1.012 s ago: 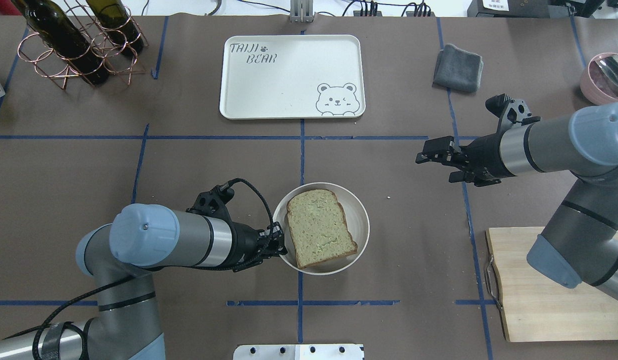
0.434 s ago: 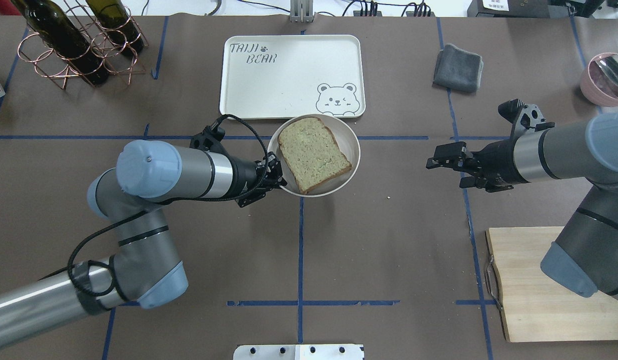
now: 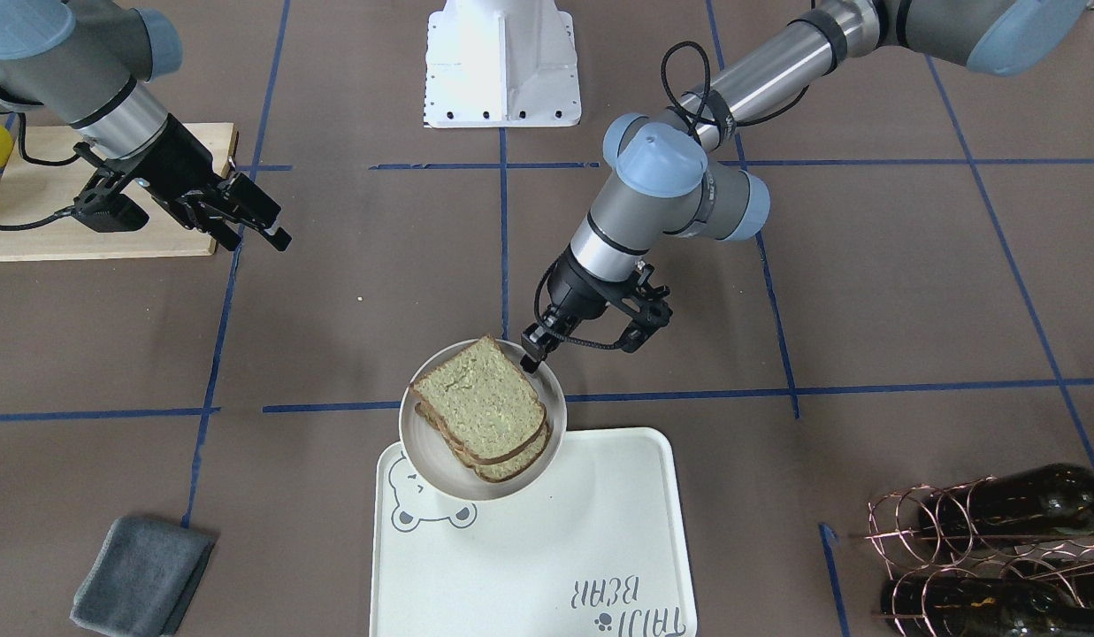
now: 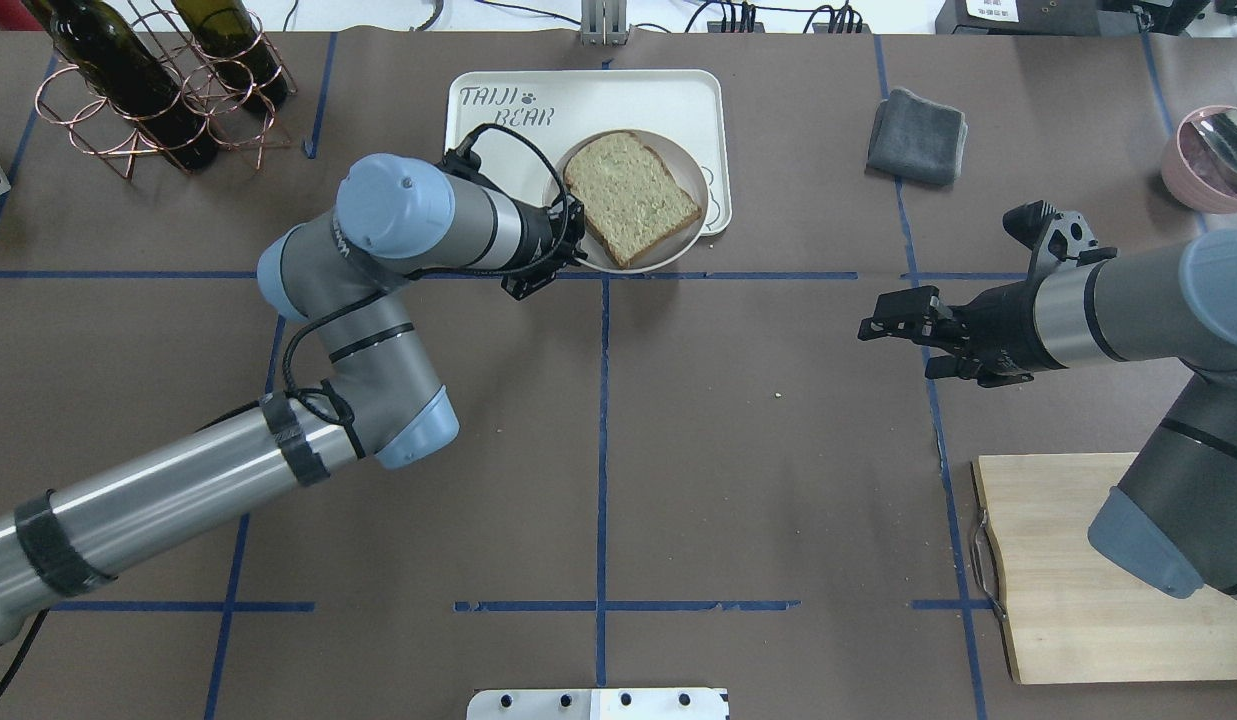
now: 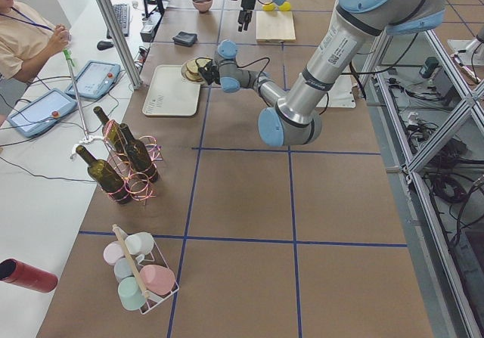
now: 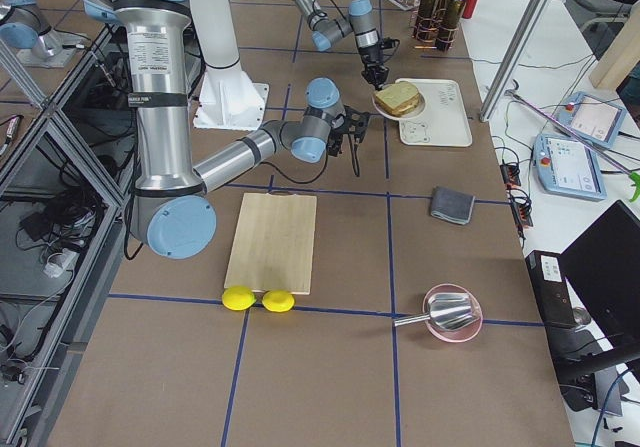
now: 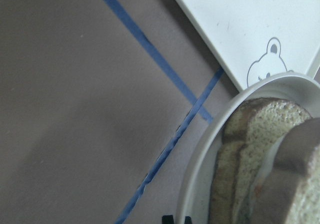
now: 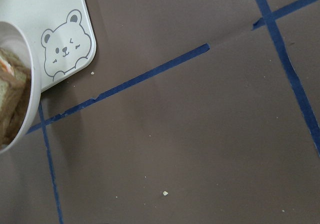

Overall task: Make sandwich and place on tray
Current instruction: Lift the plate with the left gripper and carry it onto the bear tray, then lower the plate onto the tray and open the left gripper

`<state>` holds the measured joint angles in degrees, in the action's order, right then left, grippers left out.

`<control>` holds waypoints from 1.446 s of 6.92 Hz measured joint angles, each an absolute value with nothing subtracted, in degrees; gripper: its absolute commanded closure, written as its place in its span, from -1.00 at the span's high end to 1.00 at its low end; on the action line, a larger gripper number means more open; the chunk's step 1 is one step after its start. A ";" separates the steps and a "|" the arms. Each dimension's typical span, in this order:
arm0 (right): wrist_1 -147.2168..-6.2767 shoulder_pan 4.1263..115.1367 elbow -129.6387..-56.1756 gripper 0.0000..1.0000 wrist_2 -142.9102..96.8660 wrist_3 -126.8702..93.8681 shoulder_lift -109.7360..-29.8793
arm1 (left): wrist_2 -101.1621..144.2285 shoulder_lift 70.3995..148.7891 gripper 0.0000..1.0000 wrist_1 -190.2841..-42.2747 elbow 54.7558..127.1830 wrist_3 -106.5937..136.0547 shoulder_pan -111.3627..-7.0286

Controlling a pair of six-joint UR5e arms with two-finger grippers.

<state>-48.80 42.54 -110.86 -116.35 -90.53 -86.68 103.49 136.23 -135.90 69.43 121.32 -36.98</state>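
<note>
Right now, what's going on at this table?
The left end effector grips the rim of a round white plate that carries the sandwich, two bread slices stacked. It holds the plate over the bear-face corner of the tray, apparently not yet set down. The right end effector hangs open and empty above the table, off to the side.

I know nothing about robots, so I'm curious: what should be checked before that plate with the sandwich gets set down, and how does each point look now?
1. Left pincer shut on the plate rim: ok.
2. Sandwich lying flat inside the plate: ok.
3. Plate fully over the tray: not ok, it overhangs the robot-side edge.
4. Plate's height above the tray: cannot tell.
5. Right pincer open, apart from the plate: ok.
</note>
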 measured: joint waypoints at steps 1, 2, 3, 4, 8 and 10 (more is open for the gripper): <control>-48.84 42.54 -111.04 1.00 -116.31 -90.53 -86.72 | 103.37 139.47 -1.00 -137.77 63.29 123.92 -38.81; -48.84 42.54 -111.18 1.00 -116.31 -90.53 -86.72 | 103.15 142.07 -1.00 -139.26 58.03 126.85 -40.15; -48.82 42.53 -111.23 1.00 -116.32 -90.53 -86.69 | 102.86 143.91 -1.00 -139.92 54.43 128.53 -40.74; -48.83 42.49 -111.25 1.00 -116.30 -90.53 -86.65 | 102.70 145.17 -1.00 -140.33 52.02 129.16 -40.89; -48.83 42.45 -111.25 1.00 -116.28 -90.54 -86.63 | 102.91 146.06 -0.82 -140.71 50.23 129.36 -39.90; -48.86 42.45 -111.21 1.00 -116.28 -90.55 -86.70 | 102.90 145.71 -0.57 -140.71 50.19 129.28 -39.04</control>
<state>-48.86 42.45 -111.21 -116.28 -90.55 -86.70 102.90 145.71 -140.71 50.19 129.28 -39.04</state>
